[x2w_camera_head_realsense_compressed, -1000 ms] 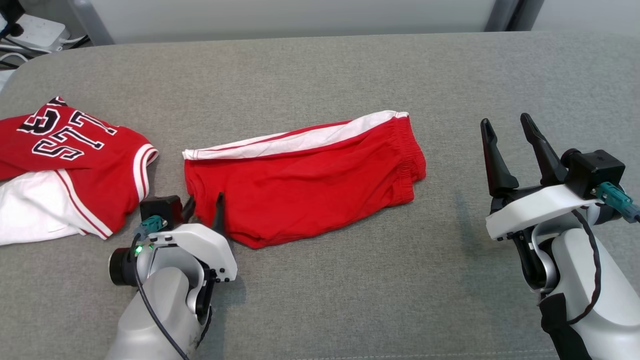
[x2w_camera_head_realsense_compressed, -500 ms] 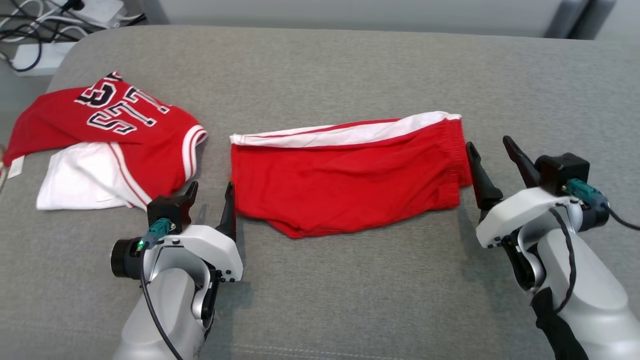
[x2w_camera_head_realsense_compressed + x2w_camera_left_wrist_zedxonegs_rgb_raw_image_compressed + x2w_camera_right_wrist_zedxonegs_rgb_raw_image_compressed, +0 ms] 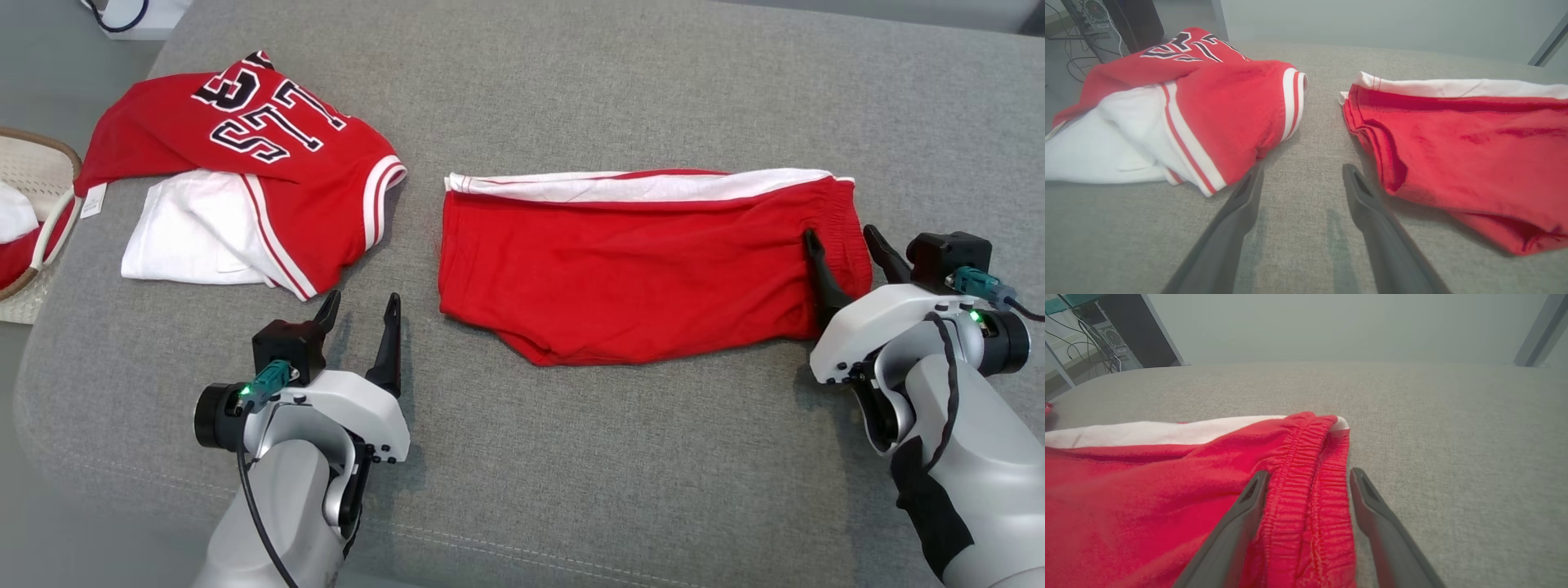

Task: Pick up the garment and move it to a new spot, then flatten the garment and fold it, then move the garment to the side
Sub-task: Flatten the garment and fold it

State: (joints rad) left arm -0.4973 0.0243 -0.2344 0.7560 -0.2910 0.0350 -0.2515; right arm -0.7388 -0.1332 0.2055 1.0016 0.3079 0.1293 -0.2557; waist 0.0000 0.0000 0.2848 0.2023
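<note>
My right pincer (image 3: pixel 839 238) stands spread astride the gathered elastic waistband (image 3: pixel 1306 449) of the red shorts (image 3: pixel 637 261), which lie flat at the middle of the grey woven cushion (image 3: pixel 612 474). I should lower it and pinch both soft layers together. My left pincer (image 3: pixel 363 300), also spread, hovers over bare cushion between the shorts and a jersey (image 3: pixel 269 163).

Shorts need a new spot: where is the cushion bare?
Bare: the far strip behind shorts and jersey; the near strip between left claw and right claw. Crowded: left end, jersey by basket; a narrow gap parts jersey from shorts.
</note>
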